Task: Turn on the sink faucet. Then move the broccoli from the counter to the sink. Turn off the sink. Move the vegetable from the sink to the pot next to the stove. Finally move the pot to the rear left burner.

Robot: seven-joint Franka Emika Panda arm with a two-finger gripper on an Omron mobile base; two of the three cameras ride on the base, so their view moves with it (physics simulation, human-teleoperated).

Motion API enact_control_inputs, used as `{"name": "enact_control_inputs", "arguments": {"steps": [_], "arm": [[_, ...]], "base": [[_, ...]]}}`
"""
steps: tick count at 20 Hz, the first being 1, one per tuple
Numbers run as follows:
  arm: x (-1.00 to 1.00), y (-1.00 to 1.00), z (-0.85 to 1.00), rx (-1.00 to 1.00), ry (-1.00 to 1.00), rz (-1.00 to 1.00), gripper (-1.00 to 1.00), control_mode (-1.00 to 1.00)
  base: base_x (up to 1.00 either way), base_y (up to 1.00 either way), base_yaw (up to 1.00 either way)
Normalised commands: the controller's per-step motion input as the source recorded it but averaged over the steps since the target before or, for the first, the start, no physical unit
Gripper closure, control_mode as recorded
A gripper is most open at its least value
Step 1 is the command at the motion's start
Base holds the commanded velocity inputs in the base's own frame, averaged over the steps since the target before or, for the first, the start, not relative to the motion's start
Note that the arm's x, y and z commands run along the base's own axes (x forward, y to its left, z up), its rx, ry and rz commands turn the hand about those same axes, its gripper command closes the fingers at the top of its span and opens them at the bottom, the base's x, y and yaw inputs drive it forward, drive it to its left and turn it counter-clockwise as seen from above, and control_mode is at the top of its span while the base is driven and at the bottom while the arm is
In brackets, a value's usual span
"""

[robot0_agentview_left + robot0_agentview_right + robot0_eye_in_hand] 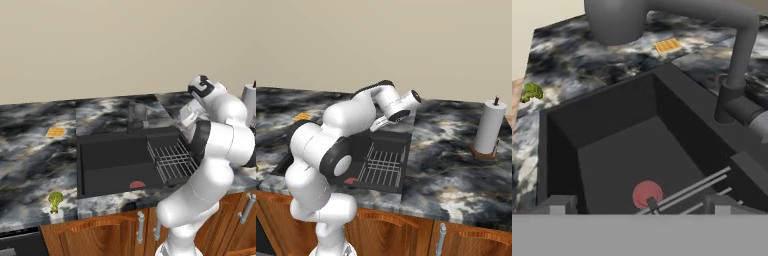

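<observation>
Dark grey metal of the sink faucet (pixel 734 55) is seen close in front of the hand camera: its upright post stands at the right of the hand view, and its spout bends over to a rounded head above the black sink (pixel 120 162). In the left base view the gripper (pixel 186 116) is held at the right rear corner of the basin, its jaws spread wide with nothing between them. From there the faucet (pixel 136 116) lies to the robot's left, along the rear rim of the sink, near but not touched. The long axis of the post is vertical, so a sideways approach along the rim is judged to be needed.

No water is seen, so the faucet is judged to be not yet turned on. The broccoli (pixel 55 200) is resting on the worktop (pixel 30 155) at its front edge, left of the sink and well apart from the gripper. The basin holds a wire rack (pixel 172 160) and a red drain disc (pixel 647 194).
</observation>
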Motion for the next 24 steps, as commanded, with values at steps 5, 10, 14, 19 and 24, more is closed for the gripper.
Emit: {"name": "enact_control_inputs", "arguments": {"steps": [5, 10, 14, 19, 24], "arm": [[0.26, 0.48, -0.12, 0.04, -0.12, 0.00, -1.00, -1.00], [0.08, 0.20, -0.05, 0.01, -0.06, 0.00, -1.00, -1.00], [0.19, 0.02, -0.15, 0.03, -0.06, 0.04, -1.00, -1.00], [0.38, 0.04, -0.18, 0.09, -0.18, 0.13, -1.00, -1.00], [0.40, 0.00, -0.10, 0.10, -0.13, 0.13, -1.00, -1.00]], "base": [[0.00, 0.00, 0.00], [0.00, 0.00, 0.00], [0.00, 0.00, 0.00], [0.00, 0.00, 0.00], [0.00, 0.00, 0.00]]}}
